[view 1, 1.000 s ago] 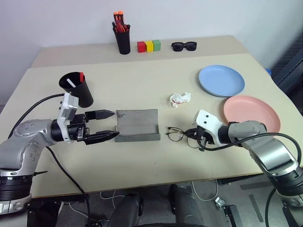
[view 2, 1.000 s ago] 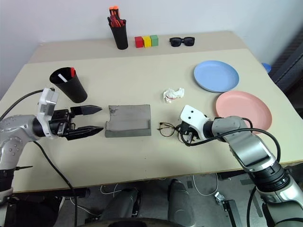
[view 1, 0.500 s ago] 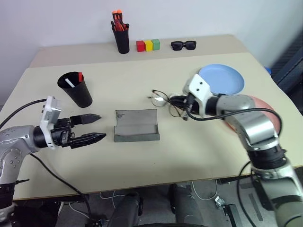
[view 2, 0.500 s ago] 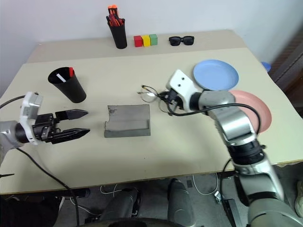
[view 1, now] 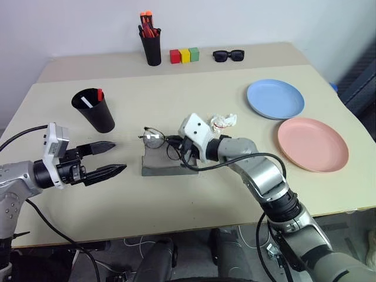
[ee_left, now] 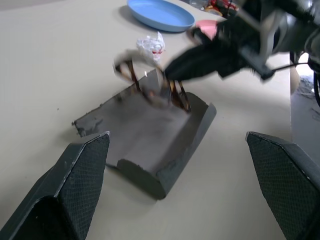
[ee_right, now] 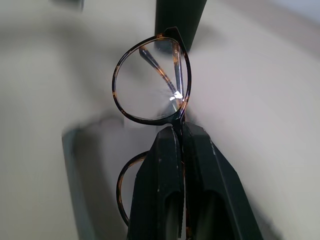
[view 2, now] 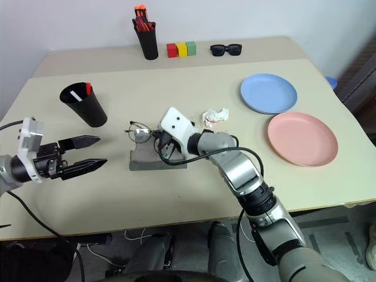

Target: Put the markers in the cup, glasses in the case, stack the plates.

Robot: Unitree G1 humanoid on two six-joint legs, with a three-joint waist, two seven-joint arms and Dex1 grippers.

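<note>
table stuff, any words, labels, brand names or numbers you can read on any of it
None can be read.
black cup, markers in it: no print visible.
grey case, glasses: no marking visible.
blue plate, pink plate: plain.
crumpled paper: red marks, too small to read.
red, yellow, green blocks: no lettering visible.

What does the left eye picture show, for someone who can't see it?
The right gripper holds the glasses over the open grey case. The left gripper waits open beside it, near the black cup with the markers.
</note>
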